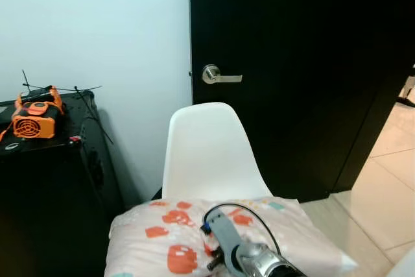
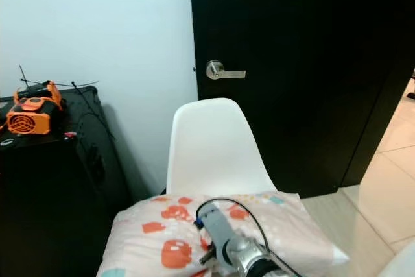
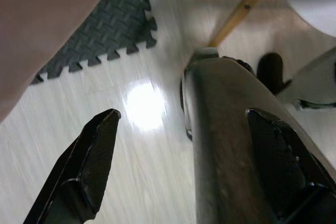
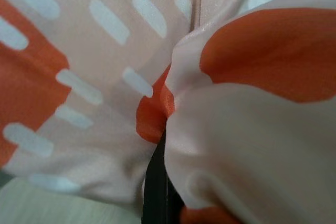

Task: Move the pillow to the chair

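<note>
A pale pillow [image 1: 155, 235] with orange patches spreads low in the eye views, directly in front of the white chair [image 1: 207, 154]. It hides the chair's seat, and I cannot tell whether it rests on it. My right arm [image 1: 249, 257] reaches onto the pillow from below. In the right wrist view my right gripper [image 4: 157, 182] is shut on a bunched fold of the pillow fabric [image 4: 247, 129]. My left gripper [image 3: 181, 121] hangs open over the pale wood floor, holding nothing.
A black door [image 1: 298, 63] with a silver lever handle [image 1: 219, 76] stands behind the chair. At the left, a black cabinet [image 1: 45, 186] carries an orange device [image 1: 35, 118]. Tiled floor [image 1: 389, 173] opens to the right. A dark foam mat [image 3: 105, 30] and wooden chair leg [image 3: 239, 11] lie below.
</note>
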Tool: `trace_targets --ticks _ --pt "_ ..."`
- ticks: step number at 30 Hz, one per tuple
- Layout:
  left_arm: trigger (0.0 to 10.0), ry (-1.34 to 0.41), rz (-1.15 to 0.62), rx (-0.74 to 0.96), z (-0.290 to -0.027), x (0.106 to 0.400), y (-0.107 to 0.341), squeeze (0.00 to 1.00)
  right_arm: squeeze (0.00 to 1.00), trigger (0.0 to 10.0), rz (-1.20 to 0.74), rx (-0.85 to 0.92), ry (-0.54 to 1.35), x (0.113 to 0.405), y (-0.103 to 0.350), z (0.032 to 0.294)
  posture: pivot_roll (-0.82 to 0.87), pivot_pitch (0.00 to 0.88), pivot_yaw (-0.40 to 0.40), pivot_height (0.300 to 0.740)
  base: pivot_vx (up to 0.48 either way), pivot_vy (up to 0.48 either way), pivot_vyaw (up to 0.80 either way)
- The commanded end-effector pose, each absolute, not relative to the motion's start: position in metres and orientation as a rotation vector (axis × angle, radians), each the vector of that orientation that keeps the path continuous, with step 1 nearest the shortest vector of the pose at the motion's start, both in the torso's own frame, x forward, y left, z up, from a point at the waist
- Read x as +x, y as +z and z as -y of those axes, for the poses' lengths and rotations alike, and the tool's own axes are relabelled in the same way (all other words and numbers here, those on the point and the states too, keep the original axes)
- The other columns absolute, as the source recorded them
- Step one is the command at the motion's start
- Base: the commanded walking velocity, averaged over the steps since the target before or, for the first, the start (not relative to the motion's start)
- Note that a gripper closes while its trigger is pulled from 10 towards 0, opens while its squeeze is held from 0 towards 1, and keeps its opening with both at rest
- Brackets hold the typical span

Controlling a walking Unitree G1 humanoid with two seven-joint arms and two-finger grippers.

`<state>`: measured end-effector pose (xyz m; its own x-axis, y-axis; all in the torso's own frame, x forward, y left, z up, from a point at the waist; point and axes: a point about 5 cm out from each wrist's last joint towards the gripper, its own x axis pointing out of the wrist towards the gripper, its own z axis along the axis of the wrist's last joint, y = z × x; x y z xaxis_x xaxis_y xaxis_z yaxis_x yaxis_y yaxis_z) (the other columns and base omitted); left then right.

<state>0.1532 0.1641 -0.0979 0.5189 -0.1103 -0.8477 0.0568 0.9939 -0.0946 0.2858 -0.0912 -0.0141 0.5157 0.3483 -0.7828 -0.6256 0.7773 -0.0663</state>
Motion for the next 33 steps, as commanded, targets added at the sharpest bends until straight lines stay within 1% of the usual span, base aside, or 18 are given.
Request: trace_targets --ticks 1,4,7,9,11,14,15,16,17,18,22,24,25,27,29,31,32,33 --pt "10.0 -0.100 -1.073 -0.073 -0.162 0.139 -0.104 0.00 0.00 10.0 -0.867 -0.401 0.563 0.284 -0.018 0.099 -0.05 0.088 -0.017 0.620 0.000 0.000 0.00" --pt "10.0 -0.094 -1.058 -0.091 -0.160 0.140 -0.103 0.00 0.00 10.0 -0.831 -0.373 0.525 0.285 -0.017 0.098 -0.04 0.101 -0.022 0.610 0.000 0.000 0.00" --pt "10.0 -0.099 -1.038 -0.097 -0.159 0.143 -0.102 0.00 0.00 10.0 -0.745 -0.262 0.472 0.292 -0.010 0.092 -0.03 0.114 -0.019 0.600 0.000 0.000 0.00" --pt "10.0 -0.105 -1.023 -0.099 -0.159 0.147 -0.100 0.00 0.00 10.0 -0.640 -0.128 0.429 0.304 0.004 0.085 -0.02 0.124 -0.015 0.590 0.000 0.000 0.00" --pt "10.0 -0.109 -1.019 -0.099 -0.159 0.147 -0.100 0.00 0.00 10.0 -0.603 -0.062 0.403 0.310 0.011 0.082 -0.02 0.132 -0.010 0.585 0.000 0.000 0.00" --pt "10.0 -0.113 -1.016 -0.099 -0.160 0.148 -0.100 0.00 0.00 10.0 -0.592 -0.046 0.374 0.314 0.015 0.082 -0.02 0.139 -0.007 0.580 0.000 0.000 0.00" --pt "10.0 -0.116 -1.014 -0.102 -0.160 0.147 -0.100 0.00 0.00 10.0 -0.628 -0.101 0.369 0.313 0.013 0.082 -0.01 0.145 -0.006 0.575 0.000 0.000 0.00" --pt "10.0 -0.118 -1.008 -0.115 -0.159 0.147 -0.100 0.00 0.00 10.0 -0.751 -0.243 0.378 0.302 -0.001 0.086 -0.01 0.156 -0.008 0.565 0.000 0.000 0.00" --pt "10.0 -0.118 -1.008 -0.115 -0.159 0.147 -0.100 0.00 0.00 10.0 -0.751 -0.243 0.378 0.302 -0.001 0.086 -0.01 0.156 -0.008 0.565 0.000 0.000 0.00" --pt "10.0 -0.119 -0.996 -0.135 -0.158 0.148 -0.099 0.00 0.00 10.0 -0.810 -0.289 0.394 0.295 -0.008 0.086 0.00 0.167 -0.014 0.555 0.000 0.000 0.00" --pt "10.0 -0.122 -0.984 -0.148 -0.156 0.149 -0.098 0.00 0.00 10.0 -0.817 -0.282 0.398 0.294 -0.009 0.085 0.01 0.176 -0.018 0.545 0.000 0.000 0.00" --pt "10.0 -0.126 -0.963 -0.169 -0.152 0.152 -0.097 0.00 0.00 10.0 -0.789 -0.233 0.397 0.297 -0.005 0.081 0.02 0.182 -0.022 0.535 0.000 0.000 0.00" --pt "10.0 -0.130 -0.952 -0.179 -0.149 0.153 -0.096 0.00 0.00 10.0 -0.726 -0.167 0.392 0.305 0.004 0.076 0.02 0.185 -0.024 0.525 0.000 0.000 0.00" --pt "10.0 -0.131 -0.950 -0.181 -0.148 0.154 -0.096 0.00 0.00 10.0 -0.704 -0.149 0.389 0.308 0.007 0.074 0.02 0.185 -0.024 0.520 0.000 0.000 0.00" --pt "10.0 -0.133 -0.949 -0.184 -0.147 0.153 -0.096 0.00 0.00 10.0 -0.624 -0.102 0.366 0.320 0.022 0.071 0.02 0.187 -0.028 0.510 0.000 0.000 0.00" --pt "10.0 -0.133 -0.949 -0.184 -0.147 0.153 -0.096 0.00 0.00 10.0 -0.624 -0.102 0.366 0.320 0.022 0.071 0.02 0.187 -0.028 0.510 0.000 0.000 0.00" --pt "10.0 -0.134 -0.949 -0.186 -0.147 0.152 -0.096 0.00 0.00 10.0 -0.555 -0.075 0.339 0.332 0.036 0.070 0.02 0.184 -0.028 0.500 0.000 0.000 0.00" --pt "10.0 -0.134 -0.949 -0.186 -0.147 0.152 -0.096 0.00 0.00 10.0 -0.555 -0.075 0.339 0.332 0.036 0.070 0.02 0.184 -0.028 0.500 0.000 0.000 0.00"
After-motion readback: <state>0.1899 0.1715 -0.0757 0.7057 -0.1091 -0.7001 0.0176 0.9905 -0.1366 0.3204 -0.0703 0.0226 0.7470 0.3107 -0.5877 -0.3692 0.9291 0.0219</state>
